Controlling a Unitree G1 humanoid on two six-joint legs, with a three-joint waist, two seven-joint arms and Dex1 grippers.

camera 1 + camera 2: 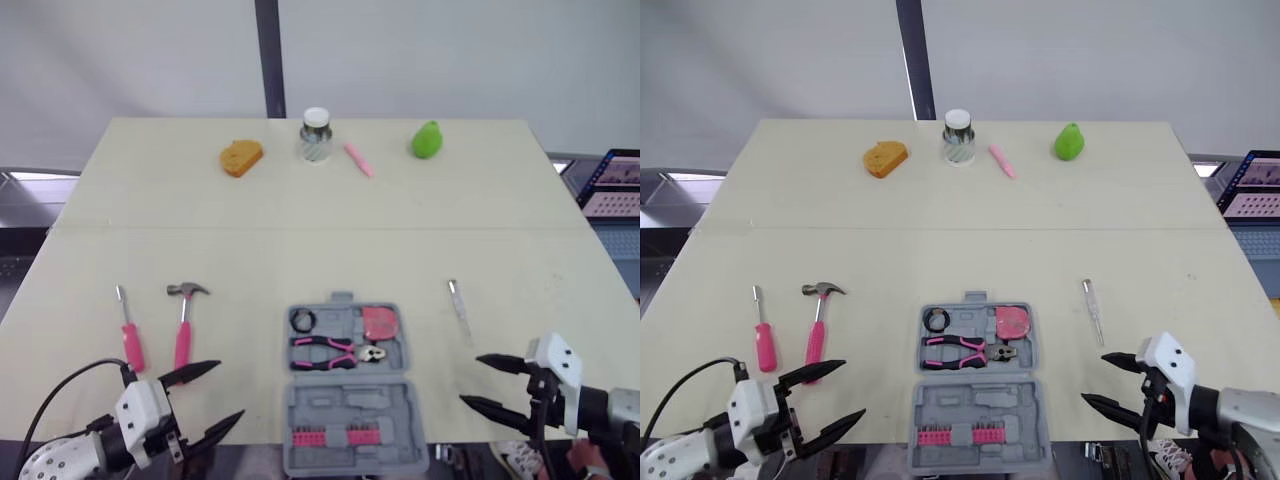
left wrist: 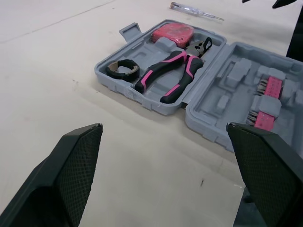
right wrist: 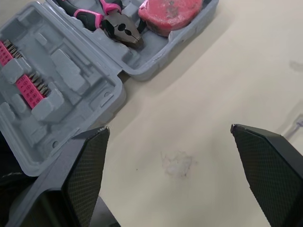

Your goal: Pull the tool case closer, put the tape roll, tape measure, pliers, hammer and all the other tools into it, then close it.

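Tool case [image 1: 347,385] lies open at the counter [image 1: 300,230] edge, hammer [image 1: 185,318] unpacked; left gripper [image 1: 230,389] and right gripper [image 1: 470,380] both released. A nudge could tip it off.

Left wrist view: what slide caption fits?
Open left gripper facing the open tool case, with pliers, tape roll and tape measure inside.

Open grey tool case [image 1: 345,412] with tape roll [image 1: 303,320], tape measure [image 1: 379,322], pliers [image 1: 325,353] inside; hammer [image 1: 184,322], screwdriver [image 1: 130,338] at 9 o'clock, tester [image 1: 459,308] at 2.
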